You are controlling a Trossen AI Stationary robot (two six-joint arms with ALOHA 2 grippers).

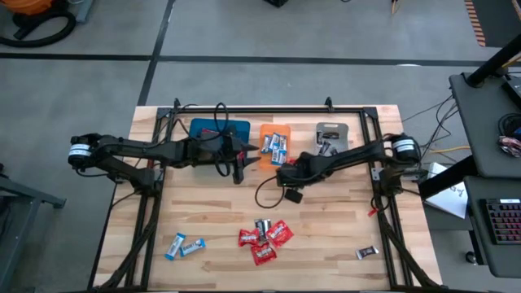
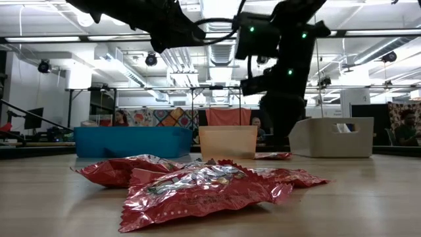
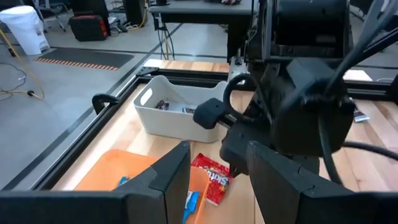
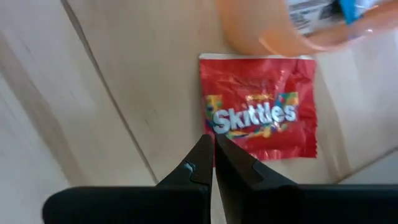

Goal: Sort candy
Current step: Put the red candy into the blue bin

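The right gripper (image 4: 213, 163) hangs just above a red candy packet (image 4: 260, 114), jaws pressed together and holding nothing; the packet lies on the surface beside the orange tray (image 1: 275, 145), near the far edge. The left gripper (image 1: 253, 151) hovers at that tray, jaws spread and empty. More red packets (image 1: 264, 238) lie near the front edge, and blue-and-white sweets (image 1: 185, 245) toward the front left corner.

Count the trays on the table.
3, in a row: blue tray on the left, orange tray in the middle, grey tray on the right. The arms partly cover them.
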